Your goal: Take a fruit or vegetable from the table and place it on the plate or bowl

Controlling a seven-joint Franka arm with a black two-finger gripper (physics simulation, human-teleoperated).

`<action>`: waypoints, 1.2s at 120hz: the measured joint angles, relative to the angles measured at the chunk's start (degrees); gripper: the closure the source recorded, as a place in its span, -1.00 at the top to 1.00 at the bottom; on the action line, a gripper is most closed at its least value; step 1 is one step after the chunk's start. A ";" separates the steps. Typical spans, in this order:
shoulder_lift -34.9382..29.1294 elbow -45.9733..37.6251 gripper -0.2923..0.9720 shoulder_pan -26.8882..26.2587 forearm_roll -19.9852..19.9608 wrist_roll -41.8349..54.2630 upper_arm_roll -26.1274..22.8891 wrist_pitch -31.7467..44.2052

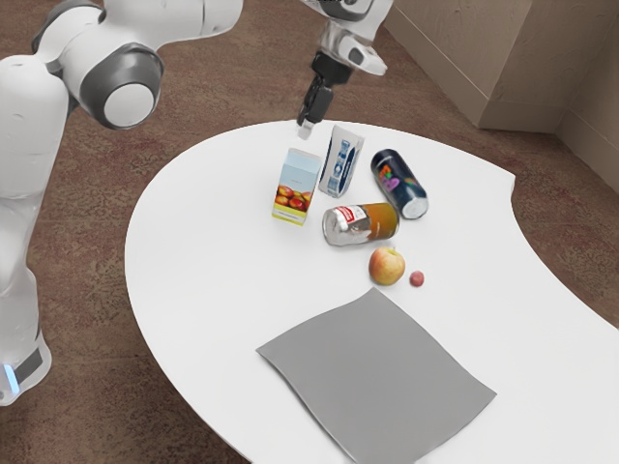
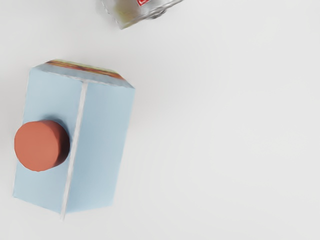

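Observation:
A red-yellow apple (image 1: 387,265) lies on the white table (image 1: 213,280), with a small red fruit (image 1: 417,279) just to its right in the exterior view. A flat grey square mat (image 1: 377,377) lies in front of them, toward the table's near edge. My gripper (image 1: 307,124) hangs above the table's far side, over the fruit-printed juice carton (image 1: 296,186) and well away from the apple. Under my hand I see that carton's light blue top (image 2: 95,150) with its red cap (image 2: 41,145).
A blue-and-white carton (image 1: 341,160) stands beside the juice carton. A dark can (image 1: 399,183) and a bottle with orange contents (image 1: 360,222) lie on their sides behind the apple. The bottle's end (image 2: 135,10) shows beyond the carton in the wrist view.

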 joint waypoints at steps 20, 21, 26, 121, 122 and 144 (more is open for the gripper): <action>0.03 -0.13 0.54 -0.05 -0.51 12.48 0.07 9.00; 0.03 -0.13 0.54 -0.03 -0.52 13.02 0.07 9.28; 0.04 -0.14 0.54 0.13 -0.58 15.60 0.01 10.53; -8.27 -21.38 0.54 -16.95 6.24 43.84 -9.92 41.44; -8.05 -21.39 0.54 -17.11 6.24 43.99 -9.93 41.59; -5.04 -21.62 0.54 -16.70 6.26 46.88 -9.88 43.46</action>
